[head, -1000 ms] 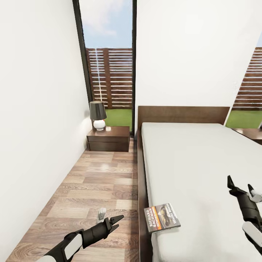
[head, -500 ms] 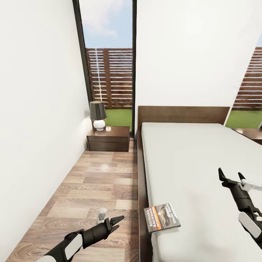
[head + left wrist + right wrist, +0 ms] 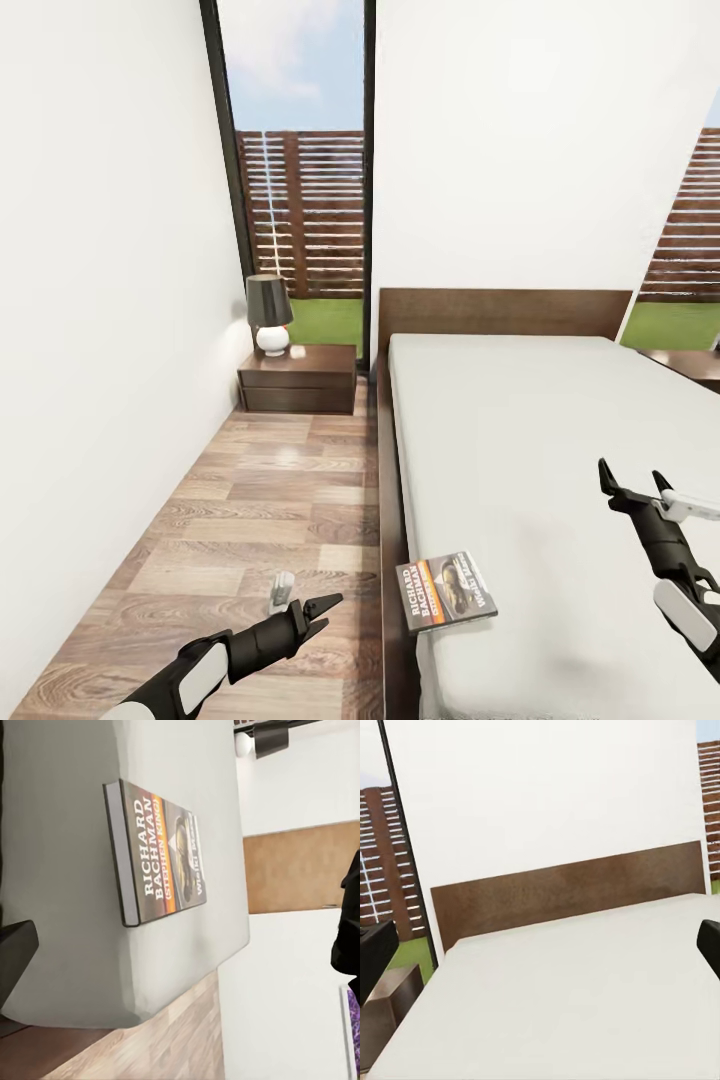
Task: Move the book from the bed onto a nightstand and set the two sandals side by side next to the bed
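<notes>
Orange-striped paperback book [image 3: 446,592] lies at off-white mattress bed [image 3: 560,440] corner, reachable. Left gripper [image 3: 305,608] parted, empty, over plank floor; right gripper [image 3: 633,486] parted, empty, above mattress.

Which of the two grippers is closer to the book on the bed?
The left gripper, low over the floor just beside the bed's near corner, is closer to the book. The right gripper hangs over the mattress, farther off.

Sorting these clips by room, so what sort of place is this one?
Most likely a bedroom: a large low bed with a dark wooden headboard, a nightstand beside it carrying a small lamp, and a paperback book lying on the mattress corner.
</notes>
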